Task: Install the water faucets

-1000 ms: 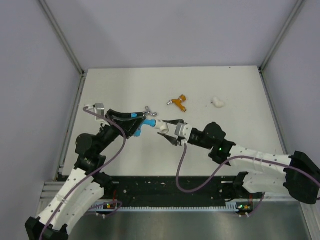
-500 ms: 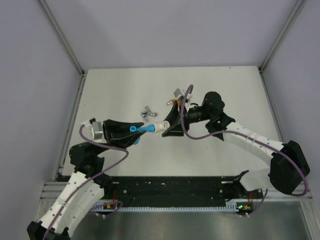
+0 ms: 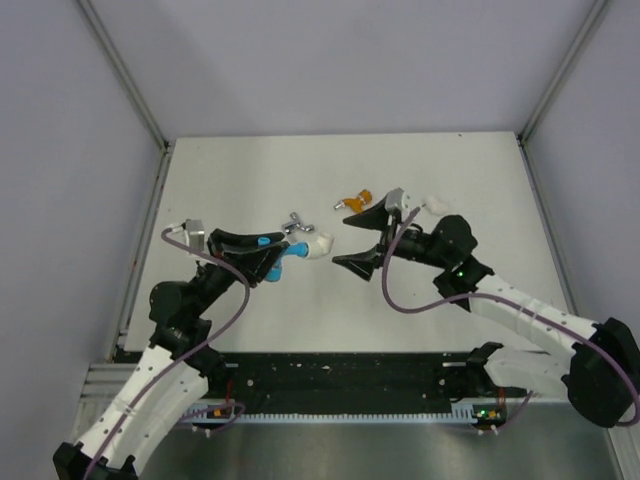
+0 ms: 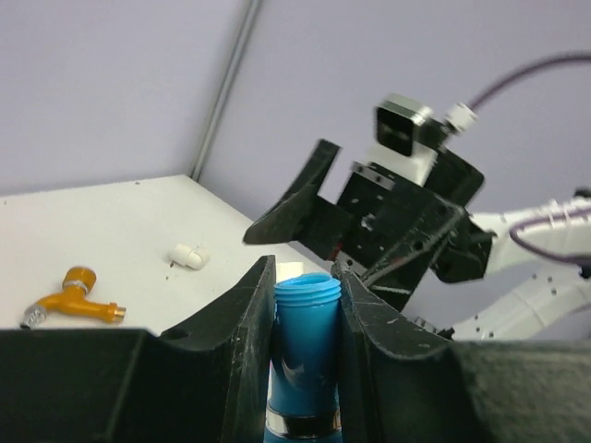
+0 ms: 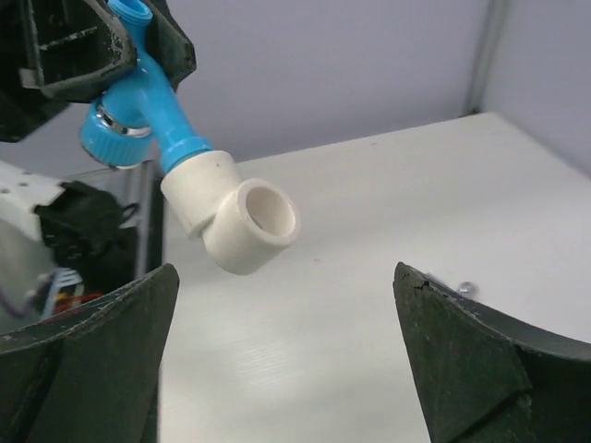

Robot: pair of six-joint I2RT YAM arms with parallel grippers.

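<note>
1. At the bottom of the top view, the two arms rise from their bases and reach up over the pale counter (image 3: 230, 170).
2. The left end effector (image 3: 262, 258) is a little left of the middle of the top view. Its two fingers are squeezed tight on the blue faucet (image 3: 284, 251).
3. In the left wrist view, the blue faucet (image 4: 305, 341) stands in the lower middle. It is pinched between the two black fingers (image 4: 231, 369), and its ridged end points up.
4. A white elbow piece (image 3: 318, 243) sits on the far end of the blue faucet, at the middle of the top view. In the right wrist view, this piece (image 5: 235, 221) is at the upper left, and its round open mouth faces to the right.
5. The right end effector (image 3: 358, 240) is just to the right of that elbow piece. Its fingers are spread wide apart and hold nothing. It does not touch the elbow piece.
6. The silver faucet (image 3: 297, 222) lies on the counter just above the blue faucet.
7. The orange faucet (image 3: 357, 203) lies on the counter higher up, near the top finger of the right end effector.
8. A second white elbow piece (image 3: 435, 203) lies on the counter to the right of the orange faucet.
</note>
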